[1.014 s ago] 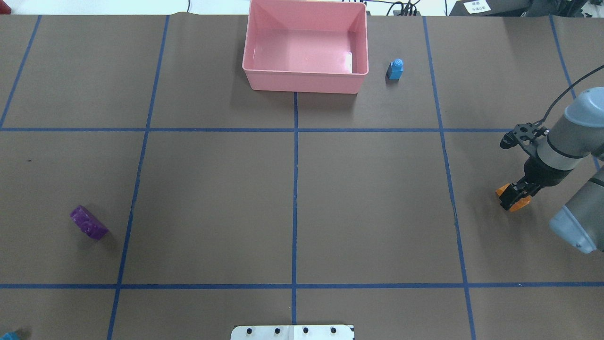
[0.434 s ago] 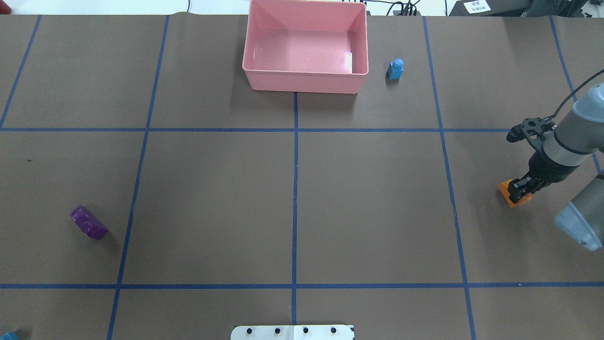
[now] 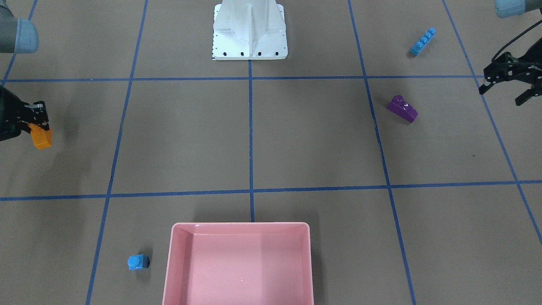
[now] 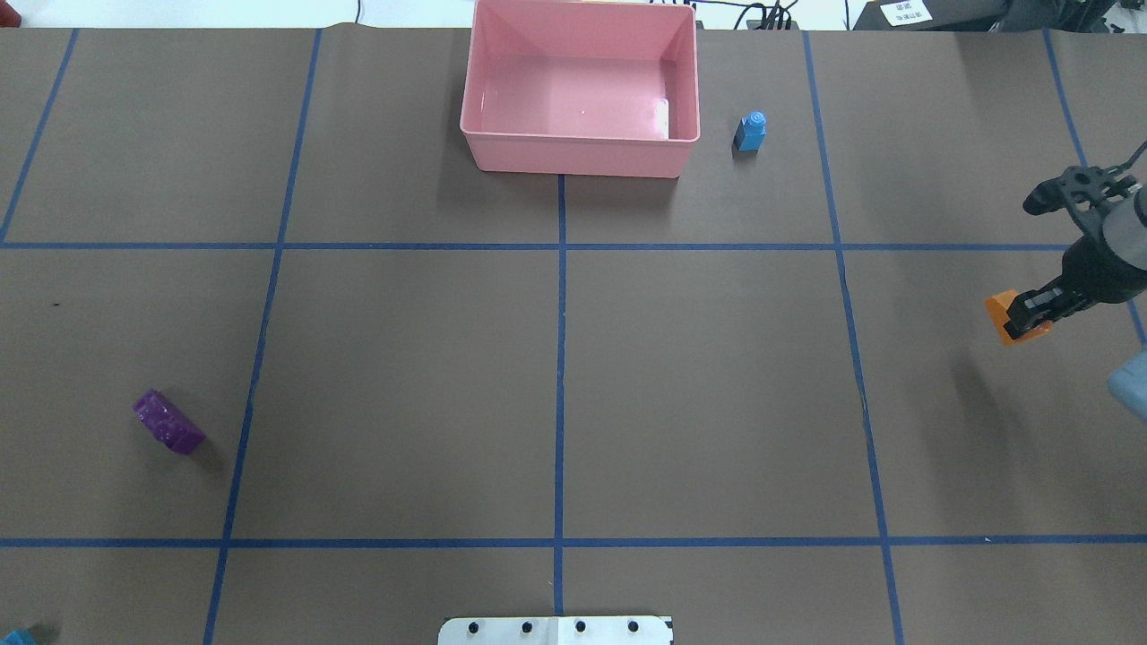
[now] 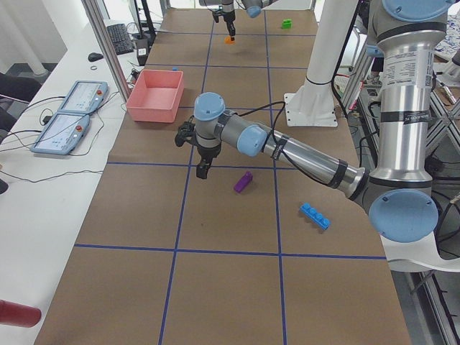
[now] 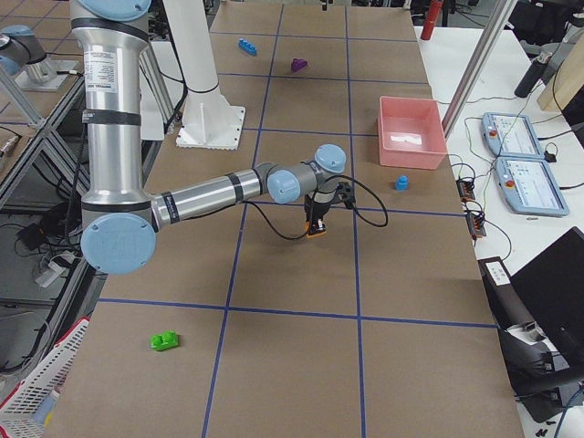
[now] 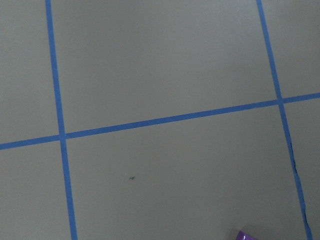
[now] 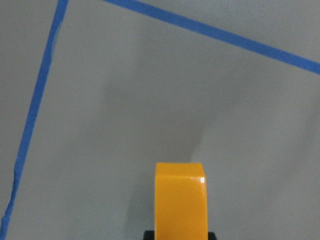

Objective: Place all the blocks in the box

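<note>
The right tool [image 4: 1029, 315] is clamping the glossy orange plastic brick [image 3: 42, 139] above the brown desk [image 4: 717, 376]; the left tool [image 3: 504, 94] is hanging spread wide, empty.

Right gripper [image 6: 315, 223]: mid-bench, orange block [image 6: 317, 231] at its fingertips.
Box [image 6: 415, 160]: by the operators' long edge, small light-blue block [image 6: 401, 183] just beside it.
Green block [image 6: 165, 341]: towards the near, robot-side corner.
Purple block [image 6: 298, 65], long light-blue block [image 6: 247, 44]: far end.
</note>
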Motion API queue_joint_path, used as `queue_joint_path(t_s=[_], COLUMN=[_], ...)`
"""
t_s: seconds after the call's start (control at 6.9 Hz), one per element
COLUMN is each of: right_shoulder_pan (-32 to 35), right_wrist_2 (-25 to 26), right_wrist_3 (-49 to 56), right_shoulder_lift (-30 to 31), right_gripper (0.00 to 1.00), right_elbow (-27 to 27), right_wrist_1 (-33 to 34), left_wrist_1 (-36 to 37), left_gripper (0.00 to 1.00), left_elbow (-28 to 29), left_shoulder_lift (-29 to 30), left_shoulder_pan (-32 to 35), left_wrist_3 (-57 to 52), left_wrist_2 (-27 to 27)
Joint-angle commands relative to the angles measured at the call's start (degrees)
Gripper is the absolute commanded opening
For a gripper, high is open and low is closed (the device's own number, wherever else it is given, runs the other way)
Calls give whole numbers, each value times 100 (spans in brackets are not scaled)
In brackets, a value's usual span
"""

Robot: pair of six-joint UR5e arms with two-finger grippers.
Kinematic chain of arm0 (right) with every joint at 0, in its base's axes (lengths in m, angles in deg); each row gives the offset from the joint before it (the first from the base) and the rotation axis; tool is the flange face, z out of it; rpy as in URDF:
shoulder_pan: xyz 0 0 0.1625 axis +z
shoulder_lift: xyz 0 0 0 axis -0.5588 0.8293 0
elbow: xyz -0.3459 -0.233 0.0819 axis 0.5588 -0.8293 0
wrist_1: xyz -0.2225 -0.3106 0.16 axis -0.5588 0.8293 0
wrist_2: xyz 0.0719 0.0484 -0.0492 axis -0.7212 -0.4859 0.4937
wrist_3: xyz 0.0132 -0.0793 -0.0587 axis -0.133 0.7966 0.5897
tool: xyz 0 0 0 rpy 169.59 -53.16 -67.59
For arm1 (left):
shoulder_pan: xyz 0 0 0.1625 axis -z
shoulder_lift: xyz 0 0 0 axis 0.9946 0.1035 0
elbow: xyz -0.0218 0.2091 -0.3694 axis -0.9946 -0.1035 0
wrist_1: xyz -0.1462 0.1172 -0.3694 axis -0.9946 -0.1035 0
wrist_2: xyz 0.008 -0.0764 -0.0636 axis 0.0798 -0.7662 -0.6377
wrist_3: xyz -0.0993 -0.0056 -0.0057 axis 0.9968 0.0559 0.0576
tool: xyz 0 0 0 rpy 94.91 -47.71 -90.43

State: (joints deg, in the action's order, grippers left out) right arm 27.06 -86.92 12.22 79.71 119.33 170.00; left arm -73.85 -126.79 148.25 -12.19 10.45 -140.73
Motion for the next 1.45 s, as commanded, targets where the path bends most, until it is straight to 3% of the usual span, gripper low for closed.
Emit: queue_joint_path(t_s=[0.0,0.14,0.58,1.01,1.3], right_shoulder_pan=[347,427,1250,2078,2141], right_wrist_2=[-46,-228,-1176,-1802,-1812], right_wrist_3=[-26,-44,-53,-87,-1557], right_shoulder_lift=[-73,-195,-599,-1151,-1889], right_gripper=[0,0,0,0,0], right_elbow=[96,87,130,359,411], right_wrist_1=[1,1,-42,-16,-77], left_wrist_1=[-19,-19,-28,-245,-1464], left_gripper=[100,100,100,100,100], left_elbow=[-285,-320,-488,-304,91], left_shoulder_lift=[-71,-71,-80,-228,-676], left_shoulder_pan=[-498,-899,-2437,-2573,-2678], left_wrist_3=[1471,2440,5237,6165,6998], left_wrist_2=[30,126,1826,2103,2131])
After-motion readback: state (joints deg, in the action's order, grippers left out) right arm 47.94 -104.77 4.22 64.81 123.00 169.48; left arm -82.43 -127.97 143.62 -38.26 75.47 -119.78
